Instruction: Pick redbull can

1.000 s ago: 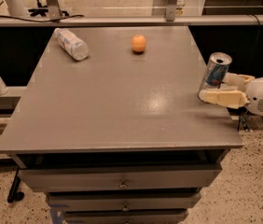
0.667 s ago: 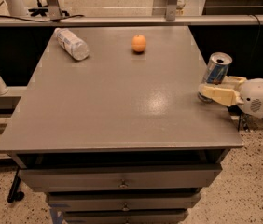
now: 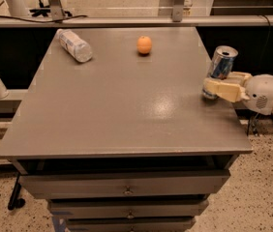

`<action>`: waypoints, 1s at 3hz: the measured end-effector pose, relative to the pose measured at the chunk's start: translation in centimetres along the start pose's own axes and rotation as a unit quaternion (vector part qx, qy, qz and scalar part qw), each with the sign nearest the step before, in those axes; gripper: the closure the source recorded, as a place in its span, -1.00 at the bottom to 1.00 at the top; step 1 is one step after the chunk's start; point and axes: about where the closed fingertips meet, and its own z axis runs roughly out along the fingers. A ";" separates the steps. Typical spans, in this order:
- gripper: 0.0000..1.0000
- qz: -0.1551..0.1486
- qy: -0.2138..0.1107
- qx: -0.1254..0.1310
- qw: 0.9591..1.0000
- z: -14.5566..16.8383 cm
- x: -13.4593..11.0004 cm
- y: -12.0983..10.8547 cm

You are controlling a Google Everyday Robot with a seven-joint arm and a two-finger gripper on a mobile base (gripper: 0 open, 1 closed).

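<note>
Single arm extended in from the right edge of the camera view, held roughly level. White rounded wrist section sat nearest the edge. Cream-coloured gripper pointed left, at mid-height on the right side of the view, tilted slightly downward.

A single camera looks steeply down across the table from its front, close; gripper at right edge.
</note>
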 end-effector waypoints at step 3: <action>1.00 -0.020 -0.014 -0.050 0.998 1.3 -8.8 2.5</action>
